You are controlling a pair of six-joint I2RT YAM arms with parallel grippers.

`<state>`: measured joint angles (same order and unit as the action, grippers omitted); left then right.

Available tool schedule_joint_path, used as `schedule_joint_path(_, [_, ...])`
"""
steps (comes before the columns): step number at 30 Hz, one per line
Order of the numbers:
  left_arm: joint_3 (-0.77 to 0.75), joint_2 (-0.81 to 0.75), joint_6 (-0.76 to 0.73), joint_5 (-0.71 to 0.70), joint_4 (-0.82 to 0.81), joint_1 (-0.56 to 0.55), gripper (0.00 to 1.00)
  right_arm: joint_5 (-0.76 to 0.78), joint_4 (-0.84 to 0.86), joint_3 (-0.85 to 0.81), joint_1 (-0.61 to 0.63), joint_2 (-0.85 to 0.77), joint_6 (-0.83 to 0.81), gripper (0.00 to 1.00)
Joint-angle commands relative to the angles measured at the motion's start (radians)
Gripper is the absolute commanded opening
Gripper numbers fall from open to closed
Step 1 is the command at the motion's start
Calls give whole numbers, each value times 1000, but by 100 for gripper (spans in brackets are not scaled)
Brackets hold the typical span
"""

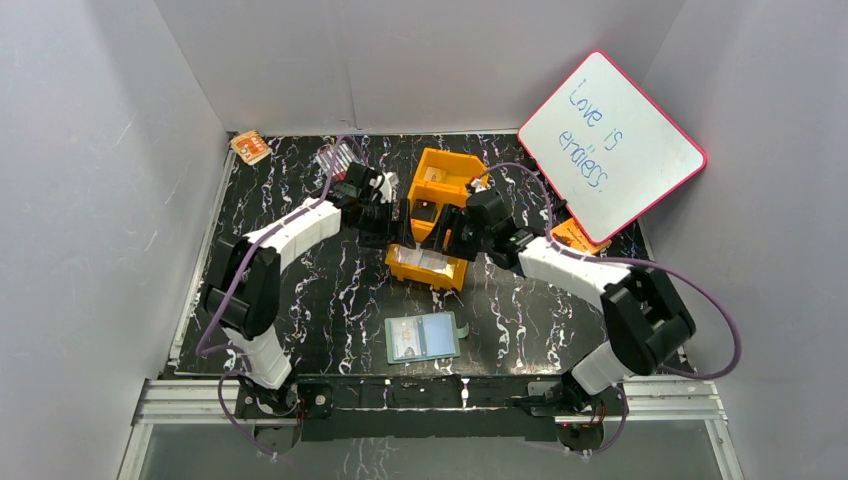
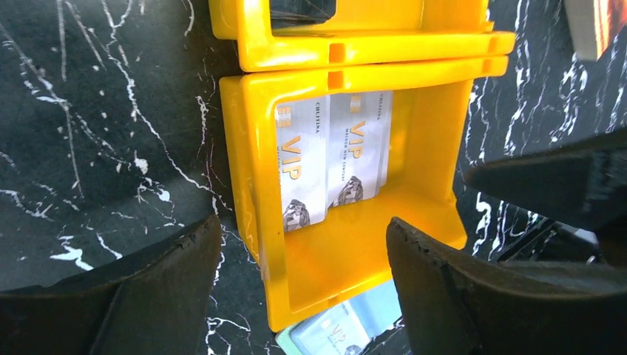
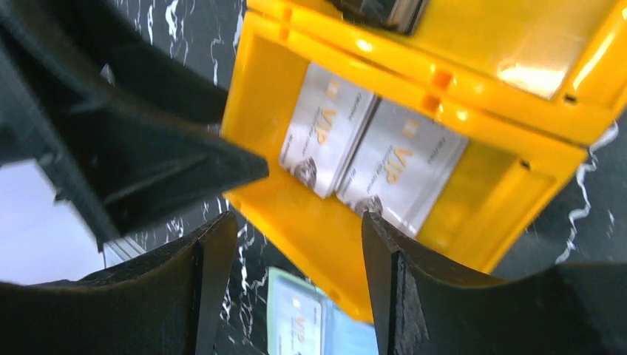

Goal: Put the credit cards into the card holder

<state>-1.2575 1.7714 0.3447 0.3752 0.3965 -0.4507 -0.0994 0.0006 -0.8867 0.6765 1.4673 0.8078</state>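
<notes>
Two pale credit cards (image 2: 329, 159) marked VIP lie side by side in the nearest compartment of the orange tray (image 2: 244, 148); they also show in the right wrist view (image 3: 370, 155) and from the top (image 1: 425, 262). The card holder (image 1: 422, 336) lies open near the front edge, with one card in its left pocket. My left gripper (image 2: 303, 237) hangs open at that compartment's back left corner, holding nothing. My right gripper (image 3: 281, 229) is open too, over that compartment's back edge, empty. From above, the left gripper (image 1: 390, 222) and the right gripper (image 1: 452, 240) flank the tray.
A pink-rimmed whiteboard (image 1: 610, 145) leans at the back right over a small orange item (image 1: 578, 237). Another small orange item (image 1: 250, 147) and a striped object (image 1: 335, 158) lie at the back left. A black item (image 1: 425, 210) sits in the tray's middle compartment.
</notes>
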Motion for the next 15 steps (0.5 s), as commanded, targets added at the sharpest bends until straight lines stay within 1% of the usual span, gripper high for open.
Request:
schedule_joint_path(1, [24,-130,72,-43,-32,10,81,13,1,-109,-7,112,28,71])
schedule_joint_path(2, [38,-148,85,-54,-38,14,86,6,1,-123,-7,136,32,71])
schedule_joint_path(6, [94,-214,124,-107,-53,29,87,-27,-19,-167,-7,214,65,71])
schedule_joint_path(10, [175,-262,171,-144,-105,38,87,-12,-57,-196,0,273,115,72])
schedule_joint_path(15, [223,-244,190,-113,-153,40,82,23,-92,-231,15,322,180,77])
